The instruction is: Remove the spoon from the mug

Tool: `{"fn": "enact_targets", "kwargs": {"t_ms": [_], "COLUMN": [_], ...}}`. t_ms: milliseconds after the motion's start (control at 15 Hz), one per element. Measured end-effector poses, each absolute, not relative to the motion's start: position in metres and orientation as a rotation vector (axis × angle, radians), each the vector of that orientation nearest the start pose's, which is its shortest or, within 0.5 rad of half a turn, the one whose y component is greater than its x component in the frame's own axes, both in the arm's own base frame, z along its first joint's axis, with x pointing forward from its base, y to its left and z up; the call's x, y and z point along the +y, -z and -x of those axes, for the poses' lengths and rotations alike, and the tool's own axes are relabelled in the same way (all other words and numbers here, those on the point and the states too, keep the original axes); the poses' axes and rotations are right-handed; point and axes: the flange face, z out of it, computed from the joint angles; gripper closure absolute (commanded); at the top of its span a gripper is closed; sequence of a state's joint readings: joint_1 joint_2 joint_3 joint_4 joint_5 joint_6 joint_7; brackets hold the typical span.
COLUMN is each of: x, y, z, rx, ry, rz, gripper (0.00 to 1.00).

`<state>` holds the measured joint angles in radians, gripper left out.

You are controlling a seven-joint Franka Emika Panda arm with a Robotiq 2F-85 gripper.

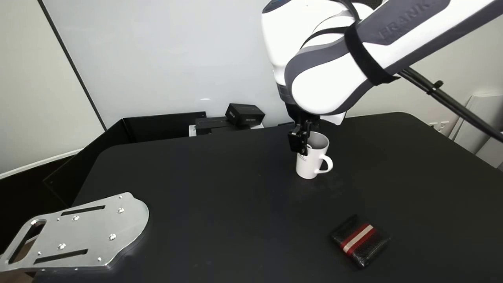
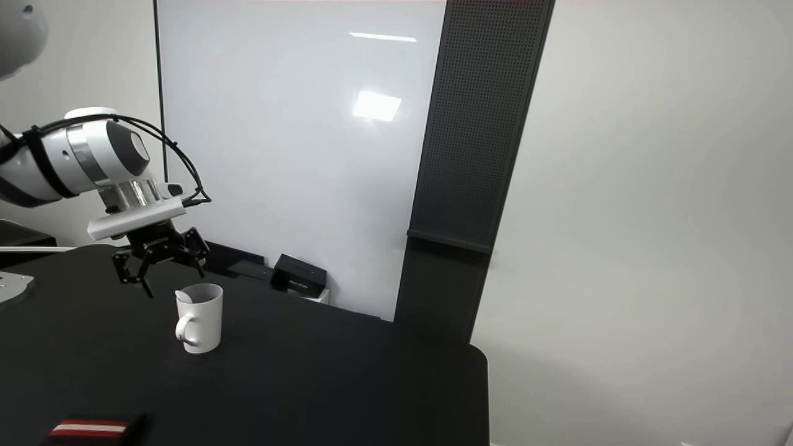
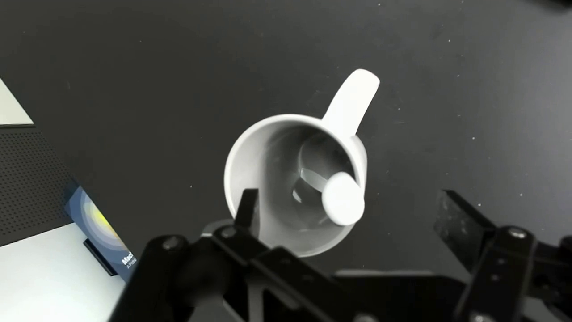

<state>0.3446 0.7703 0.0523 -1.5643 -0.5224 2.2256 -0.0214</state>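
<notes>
The white mug (image 1: pixel 310 167) stands upright on the black table; it also shows in an exterior view (image 2: pixel 205 325) and in the wrist view (image 3: pixel 245 167), seen from above. The white spoon (image 3: pixel 342 199) stands in it, its rounded end up and leaning on the rim near the handle, its thin end down inside. The spoon's top also shows in an exterior view (image 2: pixel 183 297). My gripper (image 3: pixel 348 197) is open and empty. In the wrist view its fingers lie on either side of the spoon's top. In an exterior view the gripper (image 2: pixel 175 286) is tilted, above and beside the mug, apart from it.
A black wallet with a red and white stripe (image 1: pixel 359 239) lies on the table. A grey metal plate (image 1: pixel 94 230) lies at the table's edge. Black boxes (image 2: pixel 299 275) lie beyond the back edge, against the whiteboard (image 2: pixel 297 124).
</notes>
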Motion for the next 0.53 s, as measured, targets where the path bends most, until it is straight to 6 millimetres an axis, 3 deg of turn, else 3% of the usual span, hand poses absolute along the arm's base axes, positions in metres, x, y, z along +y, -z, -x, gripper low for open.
{"fn": "enact_targets", "kwargs": {"t_ms": [67, 133, 267, 533], "x": [0.2486, 0.2485, 0.2483, 0.2473], "y": [-0.1827, -0.1821, -0.1809, -0.1788], "z": [-0.6462, -0.6461, -0.646, -0.6462], "rx": [-1.283, -1.281, -1.277, -1.27], "ry": [-0.061, -0.063, -0.065, -0.066], "rz": [3.268, 3.268, 3.267, 3.266], "gripper": [0.02, 0.25, 0.29, 0.58]}}
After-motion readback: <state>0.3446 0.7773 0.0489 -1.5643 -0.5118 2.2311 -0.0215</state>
